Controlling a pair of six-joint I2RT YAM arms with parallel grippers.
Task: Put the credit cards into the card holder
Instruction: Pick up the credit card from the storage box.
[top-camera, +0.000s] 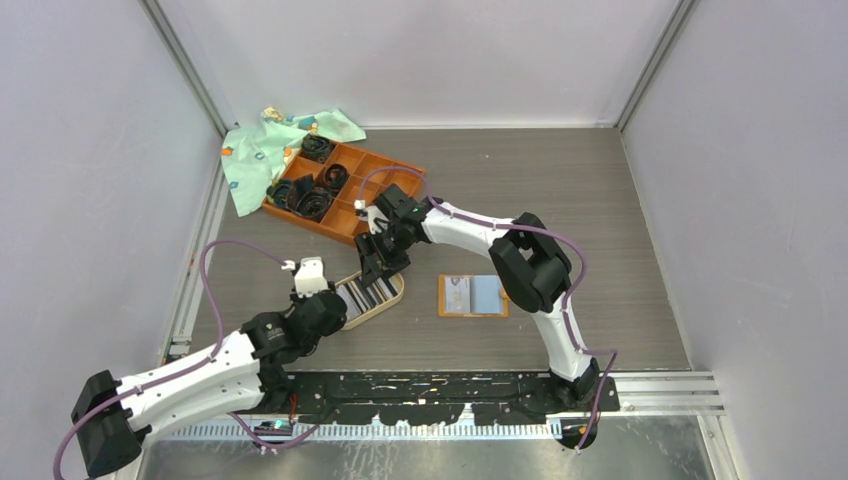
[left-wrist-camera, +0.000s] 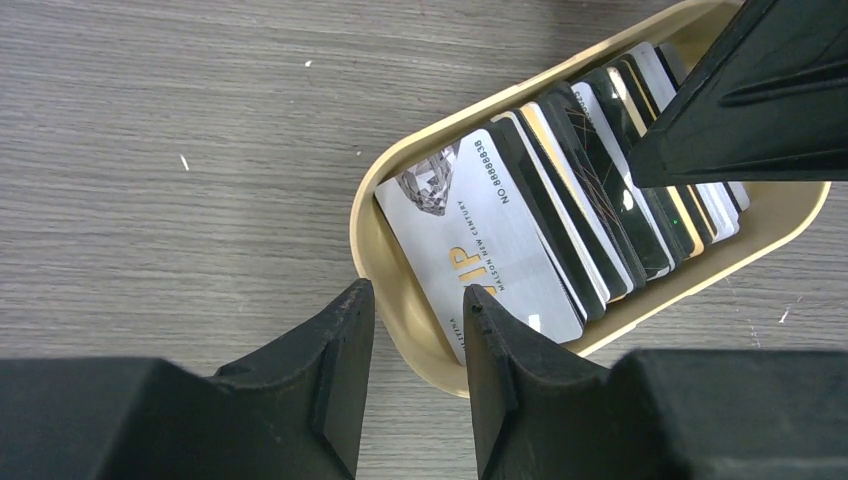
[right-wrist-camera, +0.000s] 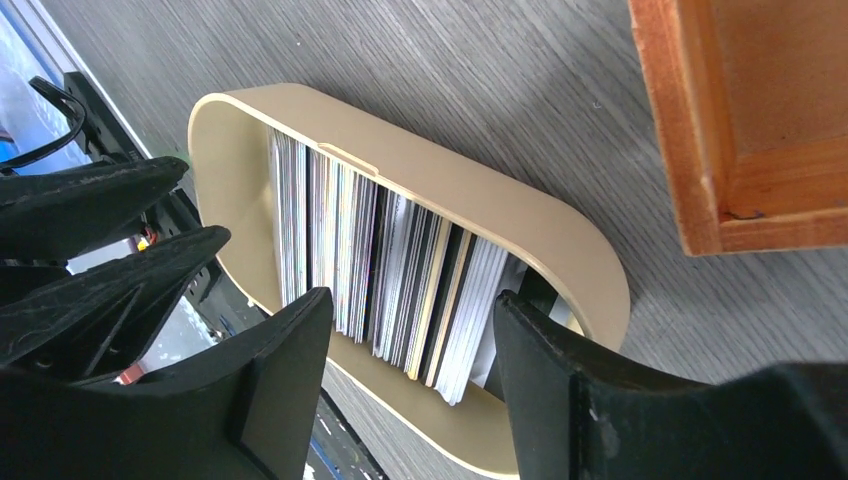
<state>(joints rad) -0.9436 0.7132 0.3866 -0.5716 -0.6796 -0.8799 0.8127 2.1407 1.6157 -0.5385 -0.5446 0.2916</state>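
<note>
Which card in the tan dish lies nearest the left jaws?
The silver card with the diamond picture, foremost in the dish; the others stand behind, farther from the jaws of the left gripper.

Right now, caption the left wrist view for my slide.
Left gripper, jaws apart, straddles the end rim of the tan dish of leaning credit cards.

The top camera looks down from high behind the arms (top-camera: 470, 225) at the whole table (top-camera: 600, 190); both wrist cameras look closely at the same tan dish (left-wrist-camera: 372, 215) of credit cards (left-wrist-camera: 470, 240).
</note>
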